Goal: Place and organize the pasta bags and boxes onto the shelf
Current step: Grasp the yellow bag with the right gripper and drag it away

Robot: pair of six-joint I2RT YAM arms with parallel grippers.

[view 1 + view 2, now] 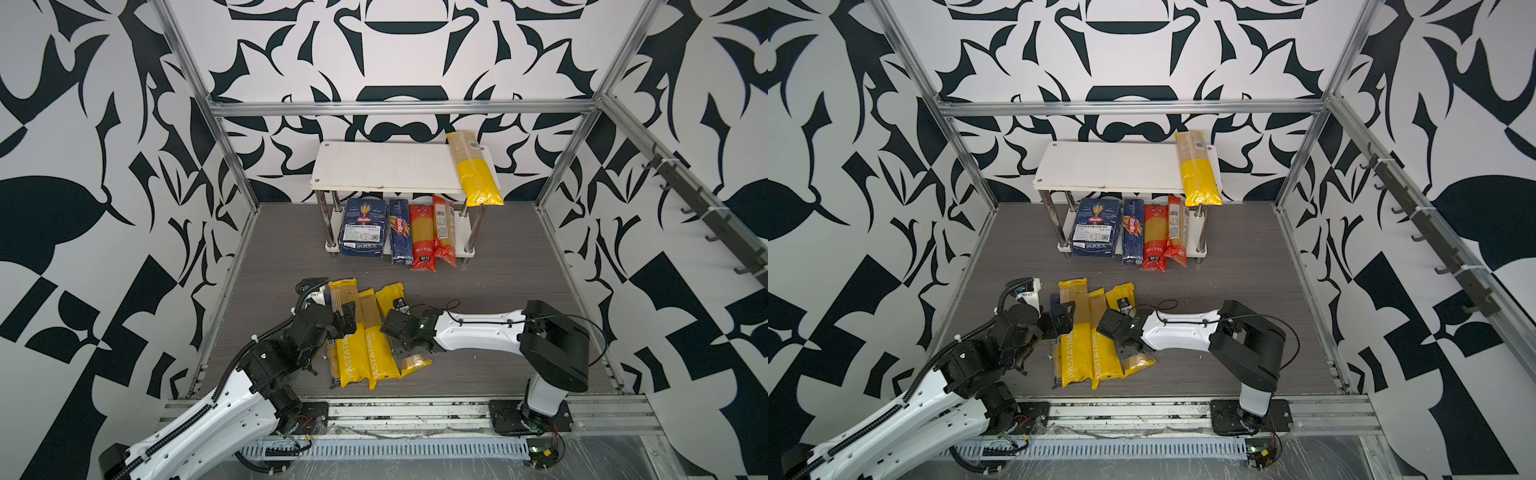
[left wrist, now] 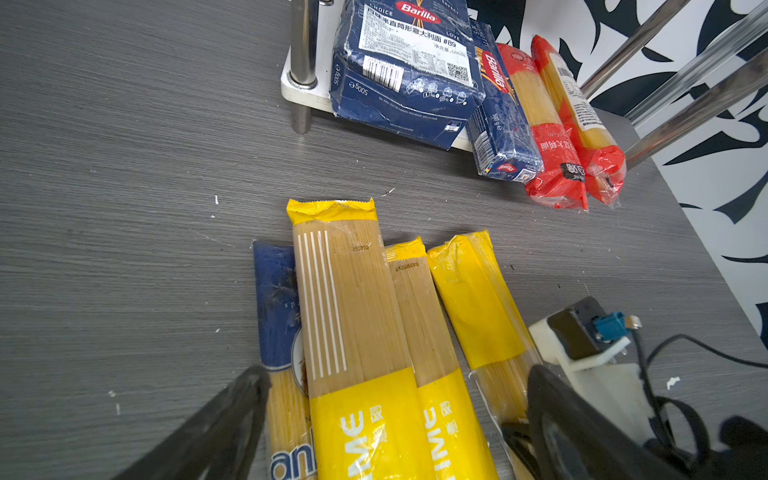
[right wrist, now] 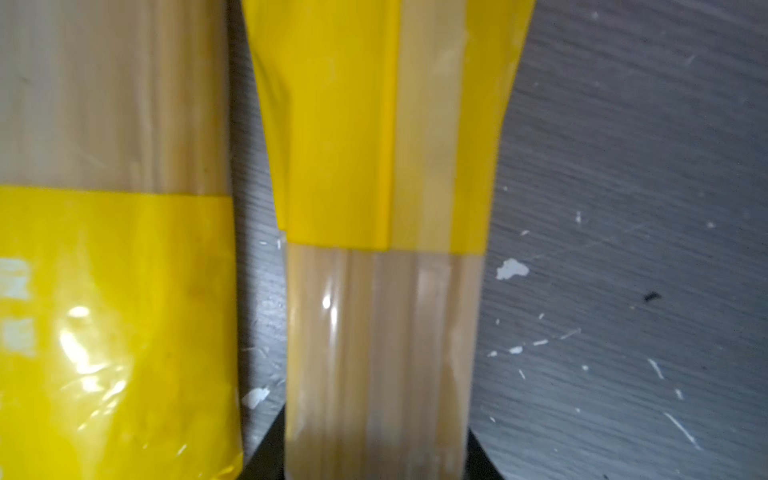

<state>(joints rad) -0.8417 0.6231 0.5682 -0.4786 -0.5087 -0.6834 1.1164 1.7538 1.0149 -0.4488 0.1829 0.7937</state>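
**A:** What was the right tool [image 3: 374, 461] doing?

**B:** It was clenched across the clear stretch of the rightmost yellow bag [image 3: 386, 166], 1 finger against each long edge. That bag lay with the pile at the front of the worktop [image 1: 498, 270]. It hadn't been lifted clear.

**A:** And the left tool [image 2: 397, 374]?

**B:** Spread wide above the same pile, grasping nothing.

**A:** How would that bag handle?

**B:** Light, I judged, and stiff along its length, but the strands were brittle and the film looked slick. A hold across the narrow width near mid-length seemed best, so neither end would droop or slide out. Too hard a squeeze could snap the pasta.

**A:** Any writing?

**B:** "PASTATIME" ran along the 2 neighbouring yellow bags [image 1: 353, 361]. The dark-blue bag [image 2: 276, 299] beside them showed only "an". On the shelf [image 1: 374, 166], the lower board carried the wide box [image 2: 407, 62] marked "Barilla", "#89" and "500g". Next to it were the narrow box [image 2: 498, 108], also "Barilla", and 2 red bags [image 1: 423, 237]. A 4th yellow bag [image 1: 473, 174] lay on the top board's right end, overhanging the front.
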